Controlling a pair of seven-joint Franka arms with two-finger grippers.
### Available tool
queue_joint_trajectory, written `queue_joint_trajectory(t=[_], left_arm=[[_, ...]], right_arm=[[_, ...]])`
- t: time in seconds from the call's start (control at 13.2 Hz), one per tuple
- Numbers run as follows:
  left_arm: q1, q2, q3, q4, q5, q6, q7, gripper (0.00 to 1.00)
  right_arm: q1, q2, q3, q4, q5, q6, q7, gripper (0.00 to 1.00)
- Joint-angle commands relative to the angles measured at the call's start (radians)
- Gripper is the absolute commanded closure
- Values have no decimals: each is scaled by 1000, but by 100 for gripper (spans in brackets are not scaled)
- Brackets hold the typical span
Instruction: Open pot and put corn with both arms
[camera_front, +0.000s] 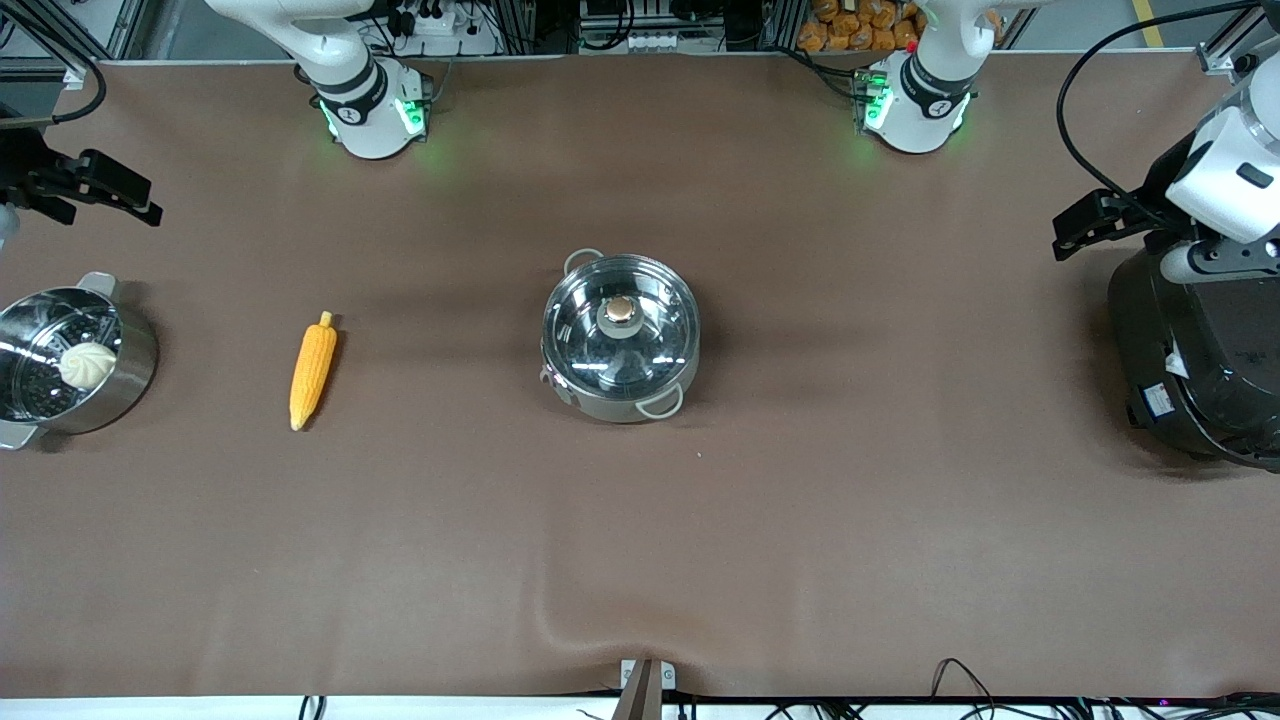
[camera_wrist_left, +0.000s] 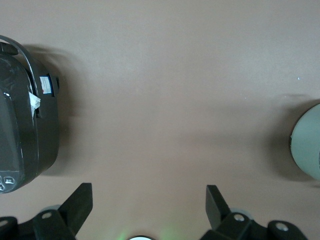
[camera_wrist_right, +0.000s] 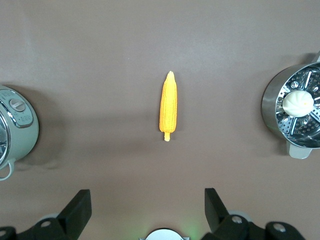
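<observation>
The pale green pot (camera_front: 620, 338) stands at the table's middle with its glass lid (camera_front: 655, 340) on and a copper knob (camera_front: 621, 310) on top. Its edge shows in the left wrist view (camera_wrist_left: 307, 145) and the right wrist view (camera_wrist_right: 17, 130). The corn (camera_front: 313, 368) lies on the table toward the right arm's end, also in the right wrist view (camera_wrist_right: 169, 106). My right gripper (camera_front: 140, 205) (camera_wrist_right: 147, 202) is open and empty, up over the table beside the steamer pot. My left gripper (camera_front: 1068, 235) (camera_wrist_left: 147, 200) is open and empty, up beside the rice cooker.
A steel steamer pot (camera_front: 125, 375) (camera_wrist_right: 272, 107) with a white bun (camera_front: 88, 365) (camera_wrist_right: 298, 102) stands at the right arm's end. A big black rice cooker (camera_front: 1200, 370) (camera_wrist_left: 25, 135) stands at the left arm's end. The brown table cover (camera_front: 640, 520) is bare nearer the front camera.
</observation>
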Motion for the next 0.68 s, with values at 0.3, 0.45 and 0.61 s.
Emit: queue_joint_trajectory(t=[0.3,0.45,0.61], left_arm=[[3,13,-7,22,23,-16,19,0],[-7,23,-16,19,23,-32,16,0],[-97,68,-42,39,8,-35,-40,0]], right_arm=[[-13,-3,12,-1,-17,-4,15,0],[-11,-3,12,-1,-17,-4,15,0],[-13,9,12,-7,-18,18,13,0]])
